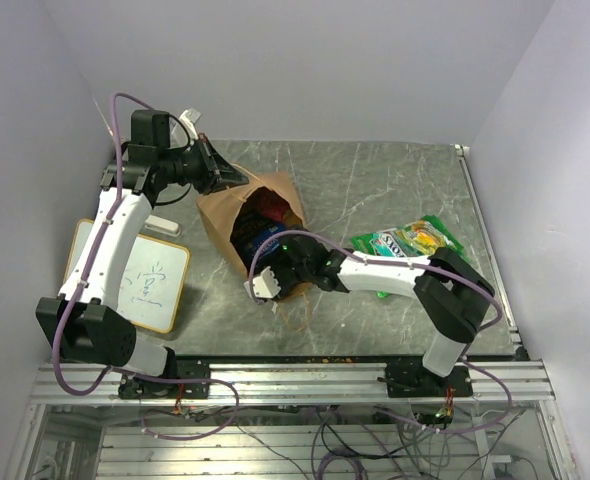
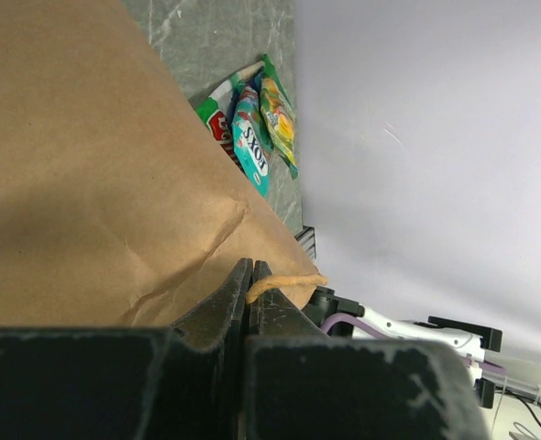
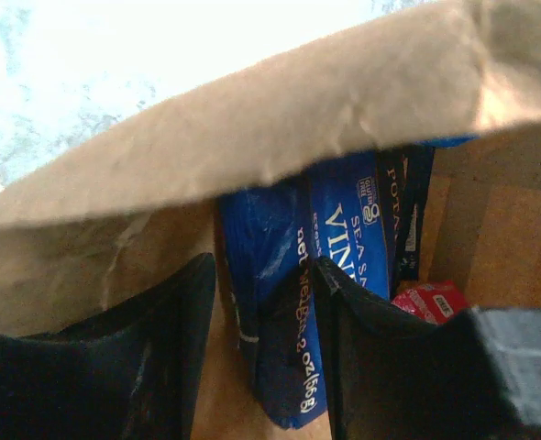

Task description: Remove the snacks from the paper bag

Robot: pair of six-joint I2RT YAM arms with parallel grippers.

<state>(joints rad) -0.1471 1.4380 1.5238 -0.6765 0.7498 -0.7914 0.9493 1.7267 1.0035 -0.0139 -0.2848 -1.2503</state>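
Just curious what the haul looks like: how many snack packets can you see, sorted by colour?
Green-white packet: 1
Teal packet: 1
Yellow-green packet: 1
Blue packets, in the paper bag: at least 2
Red packet, in the bag: 1
Total: at least 6

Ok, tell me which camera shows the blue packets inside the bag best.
The right wrist view: the blue packets sit close up inside the paper bag, white print readable, the open right gripper straddling one. The top view shows only a blue sliver in the bag's mouth; the left wrist view, just the bag's outer wall.
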